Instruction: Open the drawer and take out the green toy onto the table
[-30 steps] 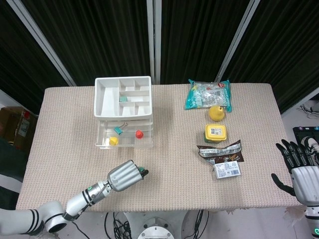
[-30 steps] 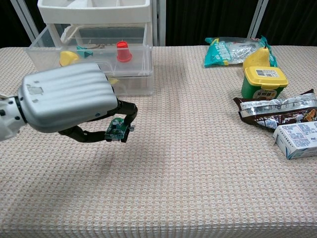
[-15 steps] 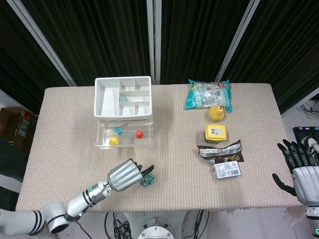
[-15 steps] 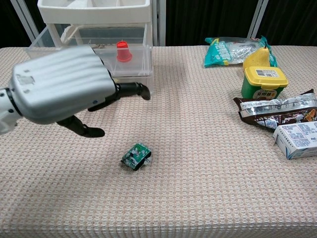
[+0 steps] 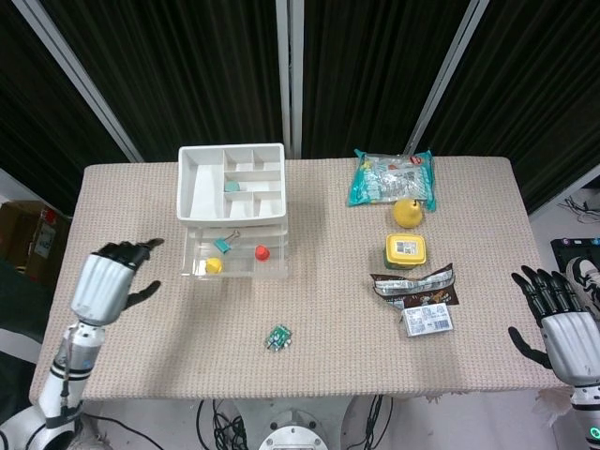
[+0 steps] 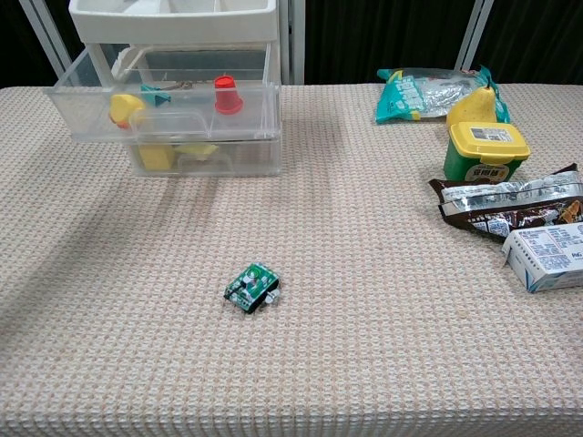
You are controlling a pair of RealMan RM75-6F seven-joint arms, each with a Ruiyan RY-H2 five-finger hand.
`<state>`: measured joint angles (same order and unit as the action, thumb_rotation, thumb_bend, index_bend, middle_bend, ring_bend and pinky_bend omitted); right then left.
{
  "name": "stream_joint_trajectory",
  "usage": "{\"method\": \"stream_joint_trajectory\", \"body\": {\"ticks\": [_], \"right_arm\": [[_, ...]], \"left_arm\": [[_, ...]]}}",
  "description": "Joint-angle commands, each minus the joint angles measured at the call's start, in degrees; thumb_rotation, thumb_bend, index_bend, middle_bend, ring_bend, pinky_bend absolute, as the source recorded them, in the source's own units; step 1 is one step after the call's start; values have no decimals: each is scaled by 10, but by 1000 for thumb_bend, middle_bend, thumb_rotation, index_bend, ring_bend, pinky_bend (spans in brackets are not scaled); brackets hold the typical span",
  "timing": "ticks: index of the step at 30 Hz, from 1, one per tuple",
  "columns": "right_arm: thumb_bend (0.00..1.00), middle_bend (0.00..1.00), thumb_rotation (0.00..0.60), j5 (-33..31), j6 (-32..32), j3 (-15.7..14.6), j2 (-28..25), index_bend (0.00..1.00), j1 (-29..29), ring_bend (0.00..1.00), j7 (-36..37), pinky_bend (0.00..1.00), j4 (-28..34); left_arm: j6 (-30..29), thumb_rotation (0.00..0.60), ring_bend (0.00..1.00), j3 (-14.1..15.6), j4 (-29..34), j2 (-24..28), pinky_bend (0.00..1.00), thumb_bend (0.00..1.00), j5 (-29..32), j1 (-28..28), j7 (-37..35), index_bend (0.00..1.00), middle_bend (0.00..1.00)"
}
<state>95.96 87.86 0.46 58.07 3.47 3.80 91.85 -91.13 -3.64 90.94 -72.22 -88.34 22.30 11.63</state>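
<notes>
Since the frame half a second back, the left hand (image 5: 108,281) has swung away from the green toy (image 5: 277,337) to the table's left edge; the toy has not shifted from where it was dropped. The toy lies alone on the bare table (image 5: 337,281) cloth, in front of the open drawer (image 5: 234,265), well apart from it. In the chest view the toy (image 6: 252,286) sits tilted, its long axis running diagonally, near corner toward the camera.

Relative to the left hand's fingers (image 5: 131,249), the toy is well off to their right and nearer the front edge; no contact. Left hand holds nothing, fingers loosely spread. Right hand (image 5: 561,328) hangs off the right edge, fingers spread, holding nothing, and is farther from the toy than the left. Neither hand shows in the chest view.

Drawer contents remaining: yellow piece (image 5: 214,265), red piece (image 5: 262,252), teal clip (image 5: 222,246).

Judgement: toy is out and placed; task looks complete. If any touch-up is needed, the left hand is the nearer one.
</notes>
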Motion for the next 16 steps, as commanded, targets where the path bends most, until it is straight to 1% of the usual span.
{"method": "stream_joint_trajectory", "body": {"ticks": [1,2,3,4,5,7,12,16], "right_arm": [[285,2,600,3,-16,-6,-1,0,9,0,11,0,-12],[286,0,600,2,-18,-7,0,0,9,0,17,0,-16],[288,0,600,2,-18,-8,2,0,9,0,21,0,-19],[290,0,600,2,-16,-8,4,0,8,0,25,0,-22],[293,0,600,3,-13,-9,7,0,7,0,30,0,-27],[301,0,600,5,-5,-10,13,0,4,0,38,0,-35],[317,0,600,22,16,-17,32,0,-2,0,53,0,-59],[320,3,600,30,27,-20,40,0,-6,0,55,0,-72]], "left_arm": [[41,318,269,10,-8,62,265,0,100,-70,-91,263,275],[50,230,263,20,-17,63,257,0,106,-81,-104,257,267],[55,179,262,29,-23,64,254,0,107,-89,-109,255,266],[56,149,262,37,-26,63,252,0,105,-97,-111,253,265],[49,135,262,46,-29,61,251,0,100,-109,-109,253,266],[31,140,262,58,-24,54,250,0,87,-128,-106,253,266],[-34,236,262,82,-10,36,250,0,31,-171,-71,253,266],[-53,267,262,89,3,35,250,0,3,-186,-61,253,266]]}}
